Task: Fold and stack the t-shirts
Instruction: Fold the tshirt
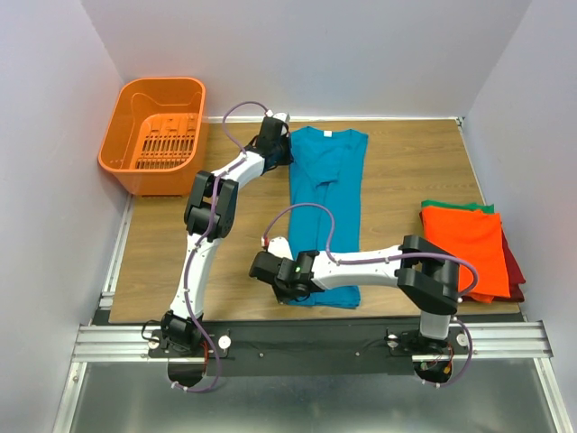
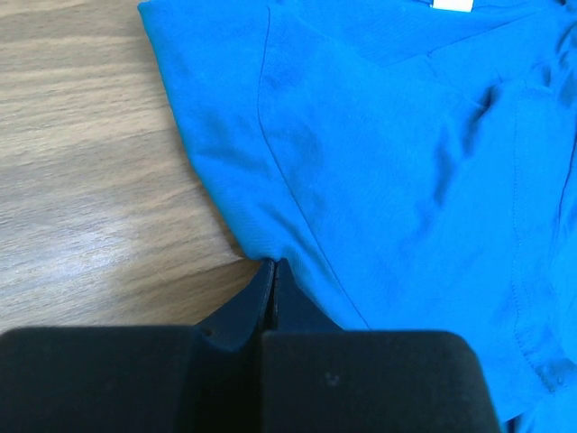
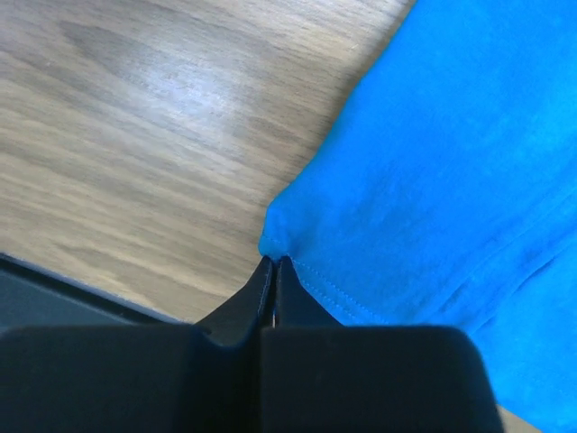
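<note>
Locate the teal t-shirt at the middle of the counter. It lies folded lengthwise into a narrow strip, collar toward the far edge.

Top view: the left gripper sits at the strip's far left edge. The right gripper sits at its near left corner. This view alone shows you the stack at the right: the orange t-shirt on top, with the green t-shirt and the dark red t-shirt showing beneath. The basket stands at the far left corner.

Wrist views: the top view does not resolve the jaws, so check them here. The left gripper's jaws are together, nipping the cloth's edge below the sleeve seam. The white neck tag shows at the frame's top. The right gripper's jaws are together, clamped on the puckered hem corner.
</note>
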